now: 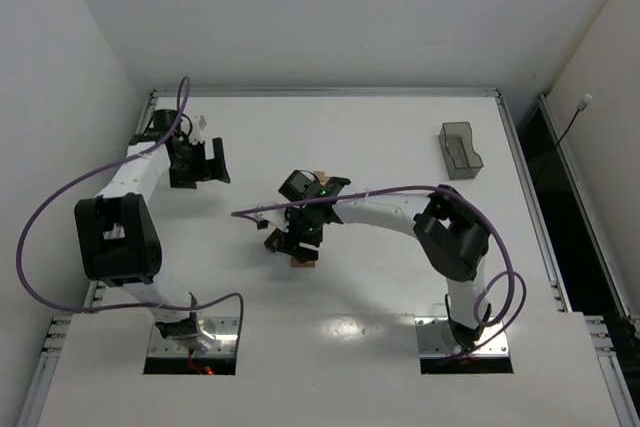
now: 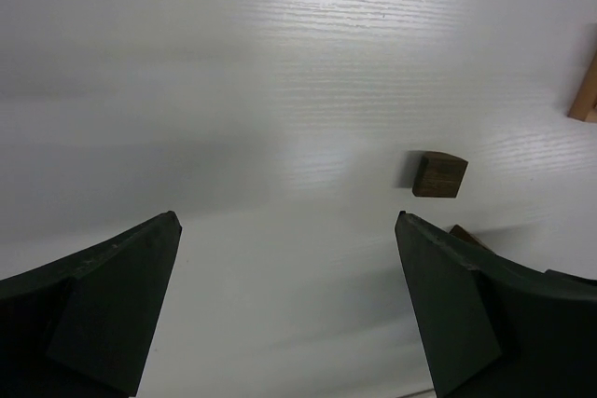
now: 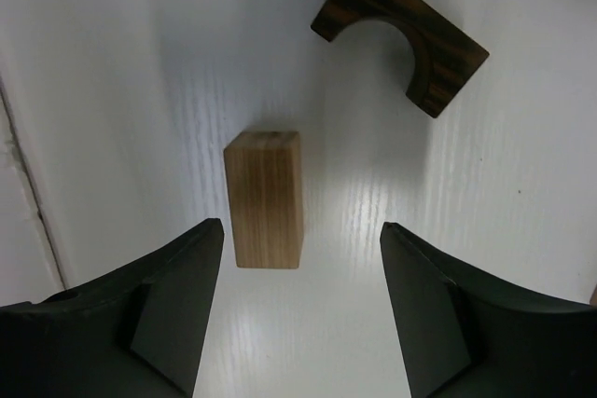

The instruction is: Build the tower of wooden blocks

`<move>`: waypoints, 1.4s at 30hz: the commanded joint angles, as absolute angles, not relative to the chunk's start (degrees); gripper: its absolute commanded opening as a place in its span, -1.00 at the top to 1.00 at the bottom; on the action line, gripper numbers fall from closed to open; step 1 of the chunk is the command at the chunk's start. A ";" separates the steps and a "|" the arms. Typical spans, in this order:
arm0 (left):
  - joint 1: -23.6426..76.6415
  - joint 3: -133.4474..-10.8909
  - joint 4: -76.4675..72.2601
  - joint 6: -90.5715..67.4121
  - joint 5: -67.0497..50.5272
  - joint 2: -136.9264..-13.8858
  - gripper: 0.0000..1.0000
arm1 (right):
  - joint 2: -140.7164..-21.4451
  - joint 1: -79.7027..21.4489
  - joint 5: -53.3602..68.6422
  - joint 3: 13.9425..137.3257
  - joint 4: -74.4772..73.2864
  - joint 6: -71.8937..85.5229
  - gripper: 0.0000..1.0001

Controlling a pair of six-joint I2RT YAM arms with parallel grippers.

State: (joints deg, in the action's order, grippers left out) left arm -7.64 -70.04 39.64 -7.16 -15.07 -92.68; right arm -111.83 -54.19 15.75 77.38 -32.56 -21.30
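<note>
Hovering over the middle of the white counter (image 1: 380, 287), the right gripper (image 3: 300, 230) has its jaws spread and pinches nothing. A light tan wooden bar (image 3: 265, 198) rests on the counter between them, nearer one jaw. A dark brown arched block (image 3: 410, 30) (its notch a half circle) lies just beyond, apart from the bar. The left gripper (image 2: 287, 221) is at the far left, jaws spread wide above the counter, with a small dark brown block (image 2: 439, 175) ahead of it. A dark plastic bin (image 1: 461, 150) sits far right.
</note>
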 commanded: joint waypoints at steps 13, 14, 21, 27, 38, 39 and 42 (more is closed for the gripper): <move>-7.82 -75.05 39.81 -7.56 -16.61 -98.35 -1.00 | -114.26 -57.13 17.93 75.41 -30.32 -18.19 -0.13; -7.82 -75.06 39.81 -7.56 -16.61 -98.35 -1.00 | -114.95 -57.13 17.23 75.41 -30.32 -18.19 -0.13; -7.82 -75.06 40.34 -7.03 -16.61 -98.35 -1.00 | -116.81 -56.61 16.00 76.02 -29.18 -18.72 0.35; -7.82 -75.06 40.34 -7.03 -16.61 -98.35 -1.00 | -112.43 -56.60 12.05 76.03 -29.18 -16.45 1.00; -4.57 -73.92 39.29 -8.79 -9.32 -94.39 -1.00 | -110.73 -38.42 -7.26 91.64 -42.09 22.21 1.00; -4.05 -73.39 39.29 -8.79 -9.32 -93.87 -1.00 | -111.26 -36.93 -9.56 92.97 -42.80 25.11 1.00; -3.52 -73.39 39.29 -8.79 -8.61 -93.34 -1.00 | -111.88 -36.30 -19.14 97.20 -43.32 27.94 1.00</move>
State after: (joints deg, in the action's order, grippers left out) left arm -4.25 -72.90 40.16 -8.03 -10.07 -96.57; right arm -110.76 -35.73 -7.77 92.95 -39.66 17.37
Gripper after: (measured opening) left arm 0.996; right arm 0.317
